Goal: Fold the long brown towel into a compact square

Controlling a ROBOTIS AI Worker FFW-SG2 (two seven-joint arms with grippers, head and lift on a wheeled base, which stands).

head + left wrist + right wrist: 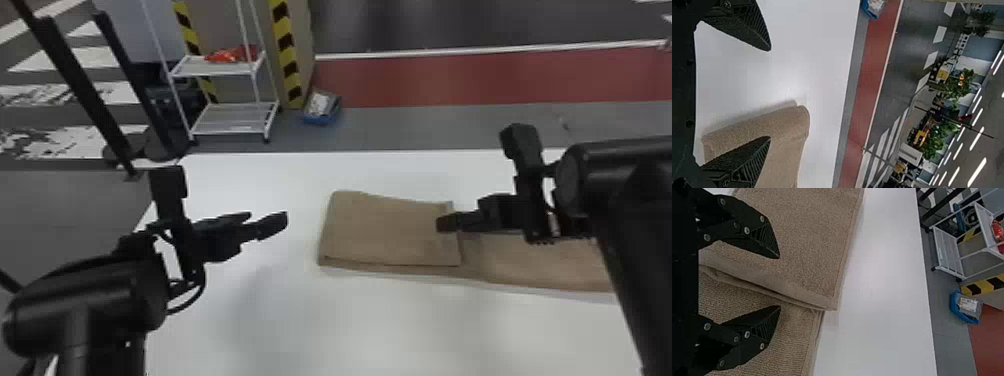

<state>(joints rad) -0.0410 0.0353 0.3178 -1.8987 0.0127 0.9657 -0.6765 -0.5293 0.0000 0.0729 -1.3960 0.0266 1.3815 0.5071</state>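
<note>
The brown towel [390, 230] lies on the white table with its left part folded over; a single strip runs right, beneath my right arm. My right gripper [446, 223] is above the folded flap's right edge. In the right wrist view the right gripper [779, 282] stands open, its fingers apart over the towel [805, 239] and the flap's edge between them. My left gripper [270, 225] is left of the towel, over bare table. In the left wrist view the left gripper [770, 94] is open with nothing held, the towel's folded end [785, 129] beyond one finger.
The white table [240, 320] extends around the towel. Behind it on the floor stand a white shelf rack [232, 117] with a red item, a blue bin [322, 118] and striped yellow-black posts. Dark poles [90, 85] rise at the back left.
</note>
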